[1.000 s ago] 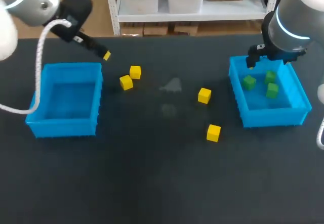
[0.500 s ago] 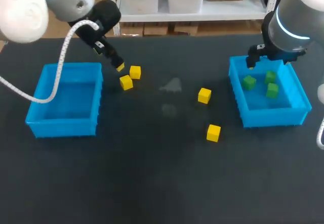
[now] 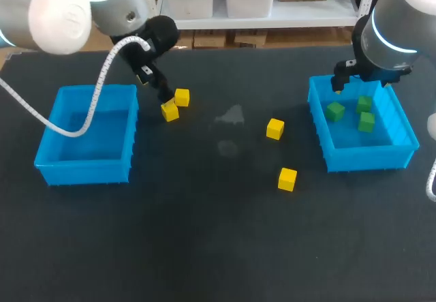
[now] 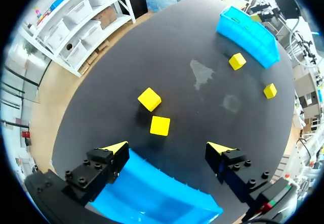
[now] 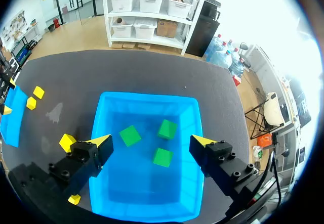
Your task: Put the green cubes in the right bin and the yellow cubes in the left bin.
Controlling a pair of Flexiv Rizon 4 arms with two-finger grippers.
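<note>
Two yellow cubes [image 3: 170,111] [image 3: 182,97] lie close together just right of the empty blue left bin [image 3: 85,172]. My left gripper [image 3: 163,98] hangs open over them. In its wrist view the gripper [image 4: 168,148] has the nearer yellow cube [image 4: 160,125] just ahead between its fingers and the other [image 4: 150,98] beyond. Two more yellow cubes [image 3: 274,129] [image 3: 287,178] lie mid-table. The right bin [image 3: 368,157] holds three green cubes [image 3: 334,111] [image 3: 364,103] [image 3: 366,121]. My right gripper [image 3: 338,84] stands open above that bin's back left corner, holding nothing [image 5: 151,142].
A pale smudge [image 3: 231,116] marks the dark table between the cube pairs. The left bin's wall [image 4: 152,198] lies right under my left gripper. Bare tabletop stretches across the front half.
My left arm has swung right and down, from above the left bin's back edge to the pair of yellow cubes. The right arm and all cubes have stayed put.
</note>
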